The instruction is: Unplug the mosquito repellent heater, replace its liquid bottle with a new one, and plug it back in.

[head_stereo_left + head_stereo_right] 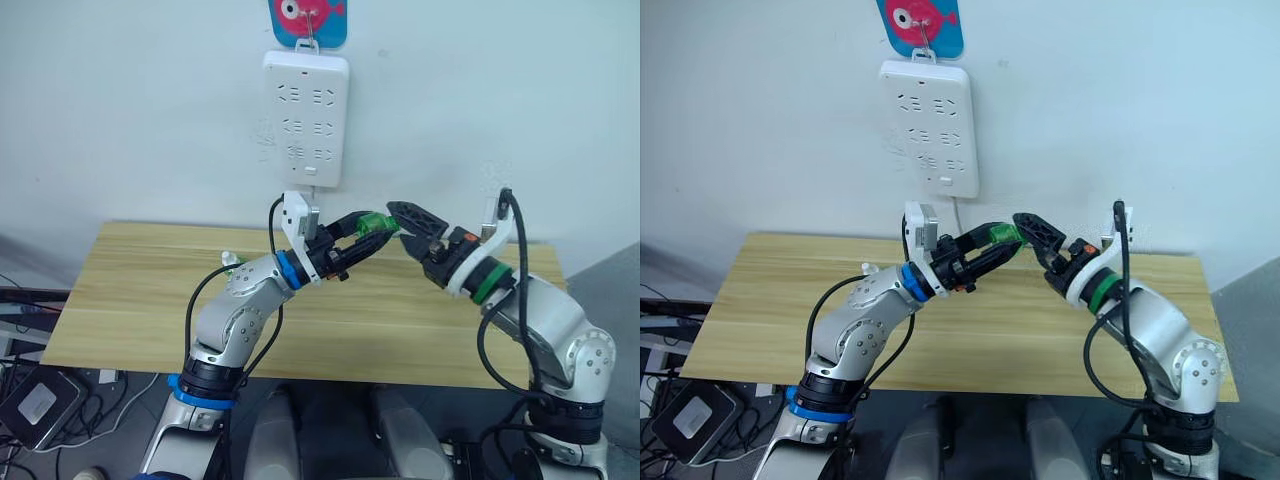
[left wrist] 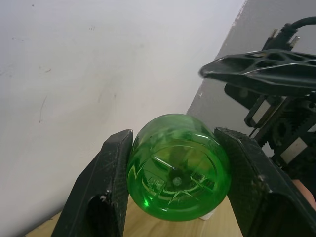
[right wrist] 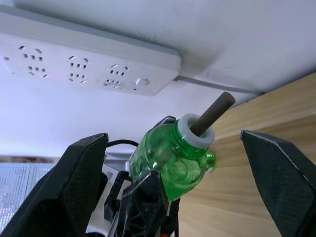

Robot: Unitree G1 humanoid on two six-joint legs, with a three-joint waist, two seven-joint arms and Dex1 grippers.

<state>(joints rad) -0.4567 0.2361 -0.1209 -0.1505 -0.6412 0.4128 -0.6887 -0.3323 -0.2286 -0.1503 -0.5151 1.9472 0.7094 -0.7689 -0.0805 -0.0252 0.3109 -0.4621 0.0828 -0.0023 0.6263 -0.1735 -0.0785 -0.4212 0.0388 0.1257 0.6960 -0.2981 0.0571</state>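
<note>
My left gripper [image 1: 378, 227] was clamped on the green liquid bottle [image 1: 372, 223], one black finger on each side of its body; in the left wrist view the bottle's base [image 2: 177, 170] faced the camera, squeezed between both pads. Bottle pointed neck-first toward my right side, its white collar and dark wick [image 3: 212, 113] sticking out, seen clearly in the right wrist view. My right gripper [image 1: 410, 225] was spread wide, fingers well apart on either side of the bottle's neck end, not touching it. One right finger [image 2: 261, 71] showed in the left wrist view just above and beyond the bottle.

Both grippers met in mid-air above the wooden table [image 1: 120, 290], near its far edge. Left forearm angled up and inward from a bent elbow low on my left; right forearm angled up and inward from my right, cable looping off the wrist.

White power strip [image 1: 306, 115] hung on the wall above the grippers, from a hook on a red-and-blue fish-shaped holder [image 1: 308, 18]. Its sockets looked unoccupied. Couldn't spot the heater.
</note>
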